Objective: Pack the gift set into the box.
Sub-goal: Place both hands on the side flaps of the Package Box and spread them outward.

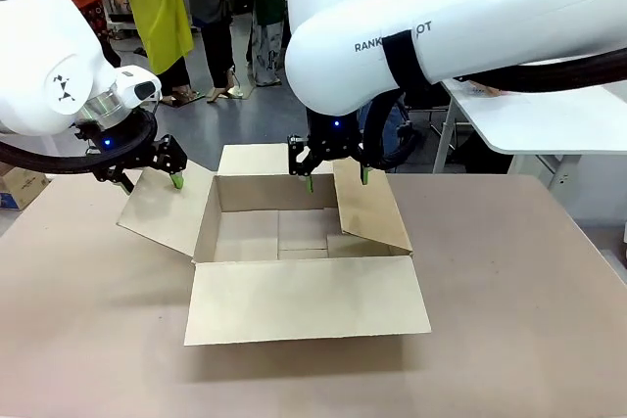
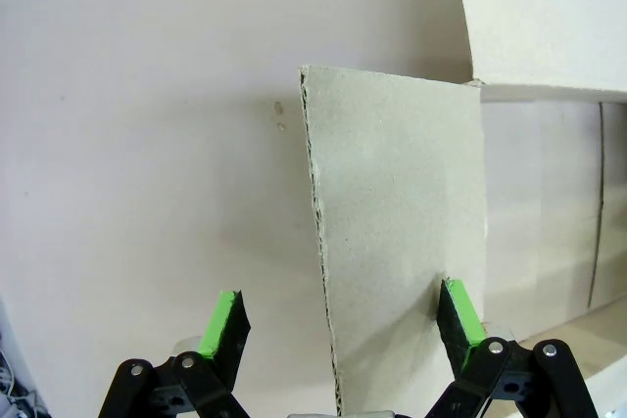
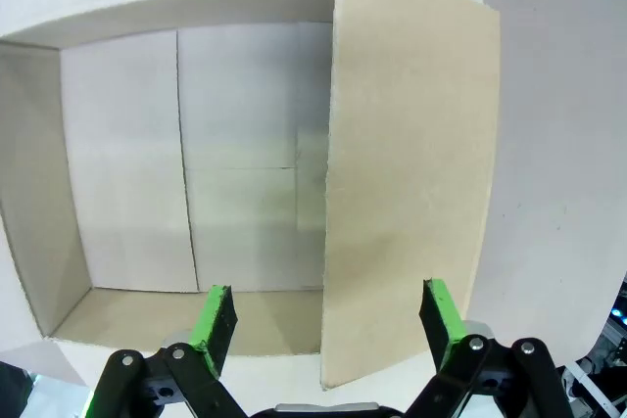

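The box [image 1: 304, 242] stands in the middle of the table with three flaps spread out and the right one leaning in over the opening, and its inside [image 3: 245, 163] is bare. My left gripper [image 1: 152, 178] hangs open over the far end of the left flap [image 1: 162, 208]. In the left wrist view the free edge of that flap [image 2: 402, 232] shows between the fingers of the left gripper [image 2: 343, 325]. My right gripper [image 1: 336, 178] is open astride the far end of the right flap [image 1: 370, 208]. The right flap [image 3: 411, 173] also rises between the wide-apart fingers of the right gripper [image 3: 328, 325]. The gift set is out of view.
The brown table top [image 1: 519, 320] runs wide to the right of and in front of the box. A small carton [image 1: 20, 186] sits beyond the table's left edge. A white table [image 1: 549, 115] stands at the back right, and people stand behind.
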{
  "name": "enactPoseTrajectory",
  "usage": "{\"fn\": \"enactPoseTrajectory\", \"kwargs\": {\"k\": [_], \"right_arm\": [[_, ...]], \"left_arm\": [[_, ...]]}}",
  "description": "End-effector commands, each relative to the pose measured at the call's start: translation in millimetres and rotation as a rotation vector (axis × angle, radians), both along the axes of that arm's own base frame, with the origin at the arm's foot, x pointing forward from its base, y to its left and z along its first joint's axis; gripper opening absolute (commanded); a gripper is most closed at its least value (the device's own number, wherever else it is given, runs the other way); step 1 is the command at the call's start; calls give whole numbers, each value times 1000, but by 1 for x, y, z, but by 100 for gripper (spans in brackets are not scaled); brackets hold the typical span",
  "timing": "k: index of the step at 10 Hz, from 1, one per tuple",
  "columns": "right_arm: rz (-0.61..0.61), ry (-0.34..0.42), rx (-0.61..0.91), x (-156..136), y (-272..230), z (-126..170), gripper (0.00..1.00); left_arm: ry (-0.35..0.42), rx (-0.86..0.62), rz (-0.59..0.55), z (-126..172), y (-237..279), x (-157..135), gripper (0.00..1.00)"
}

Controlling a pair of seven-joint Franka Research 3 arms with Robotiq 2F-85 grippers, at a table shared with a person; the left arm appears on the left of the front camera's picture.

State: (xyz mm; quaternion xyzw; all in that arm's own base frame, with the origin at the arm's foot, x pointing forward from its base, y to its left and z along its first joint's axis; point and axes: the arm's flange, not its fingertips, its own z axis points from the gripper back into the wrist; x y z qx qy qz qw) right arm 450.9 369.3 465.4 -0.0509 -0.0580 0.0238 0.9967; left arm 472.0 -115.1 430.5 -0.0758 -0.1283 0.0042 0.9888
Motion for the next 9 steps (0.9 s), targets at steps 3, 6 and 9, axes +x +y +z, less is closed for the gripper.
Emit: {"fn": "enactPoseTrajectory", "kwargs": {"k": [3, 6, 9], "right_arm": [[-26, 12, 19, 4, -2, -3, 100], [-58, 29, -13, 10, -11, -30, 100], [-75, 43, -91, 17, -15, -54, 100]], "left_arm": [[-1, 14, 12, 3, 0, -1, 100], [-1, 14, 12, 3, 0, -1, 100], [-1, 14, 12, 3, 0, -1, 100]]}}
